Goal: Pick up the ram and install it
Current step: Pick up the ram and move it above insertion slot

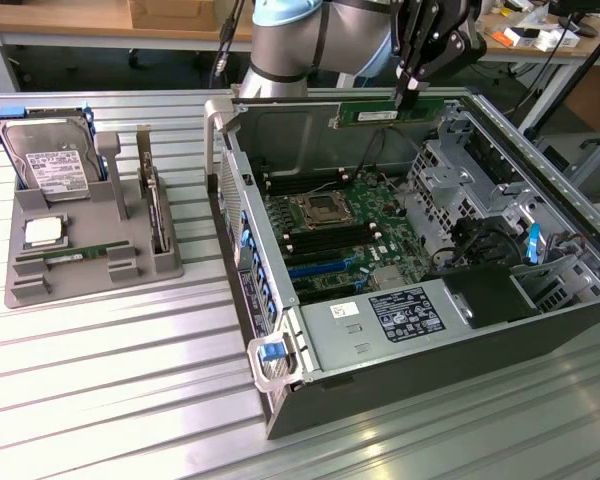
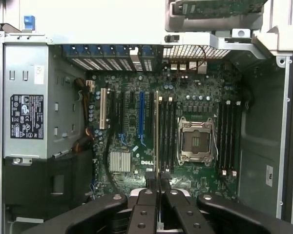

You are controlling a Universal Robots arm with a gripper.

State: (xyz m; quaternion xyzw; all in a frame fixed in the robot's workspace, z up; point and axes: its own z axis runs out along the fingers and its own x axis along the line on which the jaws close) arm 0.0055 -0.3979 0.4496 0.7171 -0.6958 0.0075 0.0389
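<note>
Exterior view, gripper [image 1: 412,90] pinching the ram [image 1: 375,115] by its upper edge, stick level above open computer case [image 1: 430,390], motherboard [image 1: 340,240] underneath.

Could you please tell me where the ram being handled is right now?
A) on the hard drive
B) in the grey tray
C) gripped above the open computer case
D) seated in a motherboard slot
C: the tool is shut on the ram, holding it in the air over the open computer case.

Green ram [image 1: 375,114], black pincer [image 1: 409,95], green motherboard [image 1: 360,192] (blue slot [image 1: 315,268]), grey tray [image 1: 90,285].
</note>
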